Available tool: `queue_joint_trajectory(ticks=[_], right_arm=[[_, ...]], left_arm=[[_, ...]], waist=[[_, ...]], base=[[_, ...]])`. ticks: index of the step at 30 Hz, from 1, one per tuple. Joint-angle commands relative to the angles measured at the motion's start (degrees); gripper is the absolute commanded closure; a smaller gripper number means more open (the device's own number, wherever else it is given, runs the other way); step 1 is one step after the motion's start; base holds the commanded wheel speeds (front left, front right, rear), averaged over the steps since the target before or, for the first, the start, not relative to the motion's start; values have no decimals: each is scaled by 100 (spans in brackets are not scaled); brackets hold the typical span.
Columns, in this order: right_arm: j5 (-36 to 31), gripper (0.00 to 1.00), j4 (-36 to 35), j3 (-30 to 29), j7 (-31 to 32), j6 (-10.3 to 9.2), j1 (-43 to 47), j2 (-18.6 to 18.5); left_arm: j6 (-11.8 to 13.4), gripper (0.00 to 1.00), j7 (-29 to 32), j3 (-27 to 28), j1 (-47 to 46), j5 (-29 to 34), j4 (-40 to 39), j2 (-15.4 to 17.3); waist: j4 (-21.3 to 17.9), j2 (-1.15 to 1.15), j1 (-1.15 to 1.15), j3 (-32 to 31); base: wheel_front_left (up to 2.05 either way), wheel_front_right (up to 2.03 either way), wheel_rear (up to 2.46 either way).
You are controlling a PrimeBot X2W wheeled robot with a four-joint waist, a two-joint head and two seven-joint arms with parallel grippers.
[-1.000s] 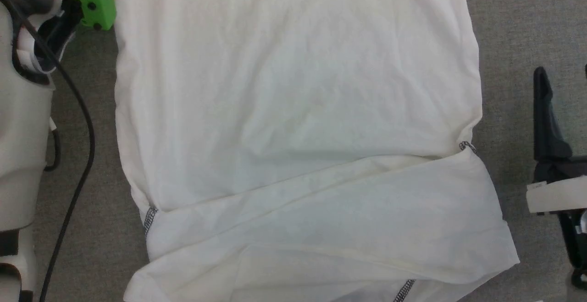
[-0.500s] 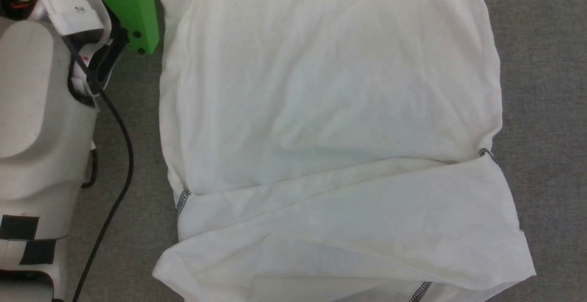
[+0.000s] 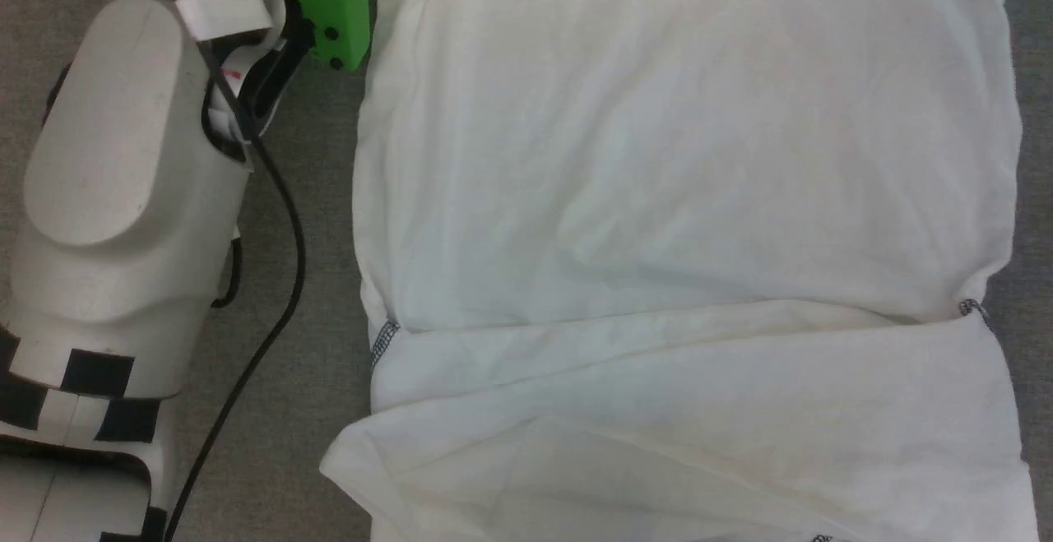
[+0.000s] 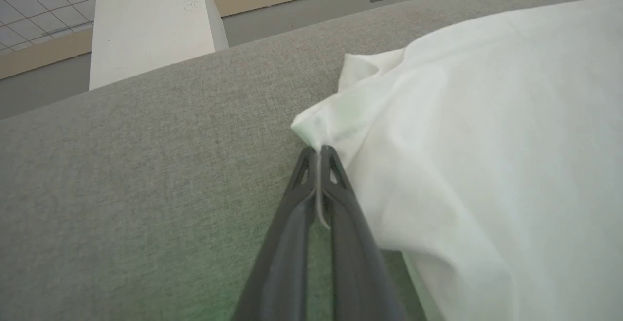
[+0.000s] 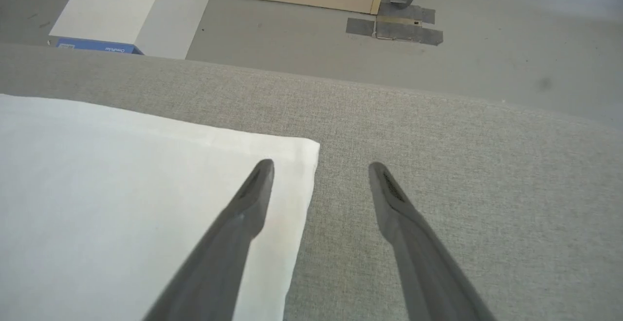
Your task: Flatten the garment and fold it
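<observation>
Lying nearest the robot in the head view, a wide band point(image 3: 699, 394) is already folded across the garment point(image 3: 683, 155), with a dark stitched seam point(image 3: 383, 343) showing at its left edge. Beyond it the body spreads fairly flat over the grey cloth surface point(image 3: 313, 155), with only soft creases. Over the last second this whole view has slid, so the shirt sits further right in it and the pale left forearm point(image 3: 123, 196) with its black cable point(image 3: 280, 279) takes more of the left side. The folds look unchanged, so I judge that the camera turned and the cloth did not move. Farther out, the left gripper point(image 4: 319, 150) is clenched on the garment's far left corner, a sliver of white cloth pinched between its fingers. The right gripper point(image 5: 319, 170) is released, with one finger over the far right corner and the other over bare surface; whether it touches is unclear. A fold towards the robot probably needs that corner gripped first. A white box point(image 4: 146, 19) stands on the floor beyond.
</observation>
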Motion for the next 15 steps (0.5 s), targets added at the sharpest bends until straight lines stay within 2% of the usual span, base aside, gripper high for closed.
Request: queue_joint_trajectory(ticks=[1,8,9,10,11,15], right_arm=[[-133,0,113,-53,18,-9,-117,55],[-489,0,500,-273,-71,-9,-150,203],[-507,24,539,-309,-66,-9,-149,232],[-521,75,574,-345,-57,-9,-150,249],[-536,100,595,-367,-56,-9,-153,255],[-589,100,594,-426,-218,-9,-204,187]], left_arm=[[-37,100,-60,-29,-125,43,21,-68],[-84,100,-193,-111,-249,-14,158,-239],[-90,100,-216,-115,-261,-20,189,-243],[-97,100,-236,-116,-272,-26,221,-241],[-101,100,-256,-114,-285,-30,251,-236],[-90,100,-422,-55,-346,-42,345,-210]], waist=[[222,0,0,199],[450,0,0,356],[468,0,0,368],[480,0,0,376],[487,0,0,381],[476,0,0,369]], base=[[0,0,0],[0,0,0],[0,0,0],[0,0,0],[0,0,0],[0,0,0]])
